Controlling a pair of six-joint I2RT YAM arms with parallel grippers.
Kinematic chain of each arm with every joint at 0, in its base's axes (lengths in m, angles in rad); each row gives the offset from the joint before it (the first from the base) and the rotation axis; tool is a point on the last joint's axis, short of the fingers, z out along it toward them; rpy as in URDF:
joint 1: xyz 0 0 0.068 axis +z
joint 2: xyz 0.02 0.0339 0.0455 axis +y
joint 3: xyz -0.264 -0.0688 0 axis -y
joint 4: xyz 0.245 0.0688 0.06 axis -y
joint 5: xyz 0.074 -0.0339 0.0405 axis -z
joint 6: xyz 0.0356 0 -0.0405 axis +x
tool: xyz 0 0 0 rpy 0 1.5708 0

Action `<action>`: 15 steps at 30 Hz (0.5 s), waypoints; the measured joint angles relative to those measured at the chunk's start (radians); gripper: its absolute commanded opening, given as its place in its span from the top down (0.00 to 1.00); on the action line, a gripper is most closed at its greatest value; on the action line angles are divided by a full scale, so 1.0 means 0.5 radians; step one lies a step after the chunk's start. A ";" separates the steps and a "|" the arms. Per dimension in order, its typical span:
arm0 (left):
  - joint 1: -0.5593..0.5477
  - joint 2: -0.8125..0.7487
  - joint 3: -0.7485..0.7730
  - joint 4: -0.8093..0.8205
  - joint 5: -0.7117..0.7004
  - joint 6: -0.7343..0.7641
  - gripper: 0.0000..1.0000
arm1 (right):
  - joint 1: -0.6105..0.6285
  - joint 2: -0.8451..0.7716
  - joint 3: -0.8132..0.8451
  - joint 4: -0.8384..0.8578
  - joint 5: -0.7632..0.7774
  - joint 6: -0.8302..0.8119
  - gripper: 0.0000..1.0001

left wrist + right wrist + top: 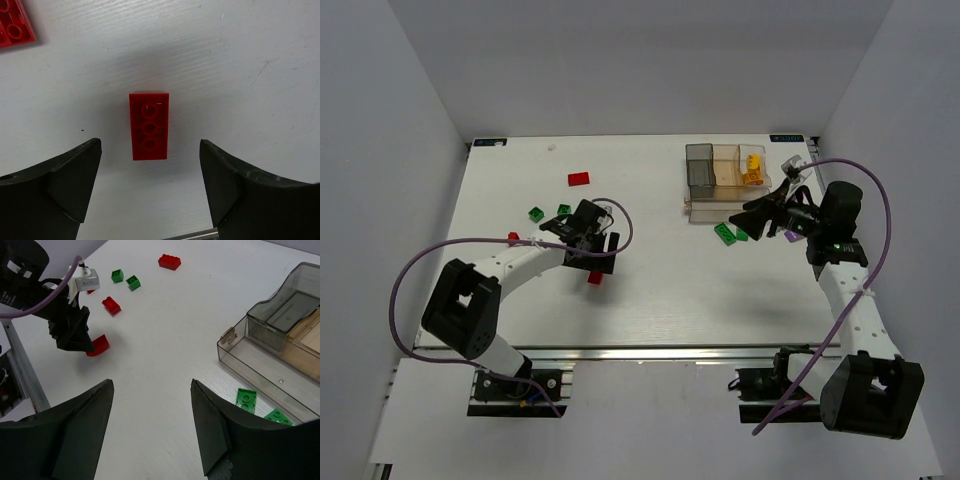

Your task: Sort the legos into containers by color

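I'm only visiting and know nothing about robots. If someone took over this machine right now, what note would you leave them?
The left gripper is open, straddling a red brick that lies on the table, not touching it.
The right gripper is open and empty, near the organizer.
Done: yellow bricks are in the clear bin.
Left: the grey bin and amber bin look empty. Other red bricks and green ones lie loose on the left, and two green bricks lie before the organizer.
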 measured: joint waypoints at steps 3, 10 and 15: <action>0.000 0.013 0.000 -0.028 -0.015 -0.005 0.11 | -0.014 -0.017 0.000 0.000 -0.001 0.002 0.31; -0.001 0.059 0.000 -0.029 -0.029 -0.012 0.15 | -0.051 -0.020 -0.010 0.002 -0.004 0.010 0.31; -0.011 0.182 0.000 -0.024 -0.056 -0.018 0.18 | -0.082 -0.021 -0.037 0.002 -0.016 0.024 0.30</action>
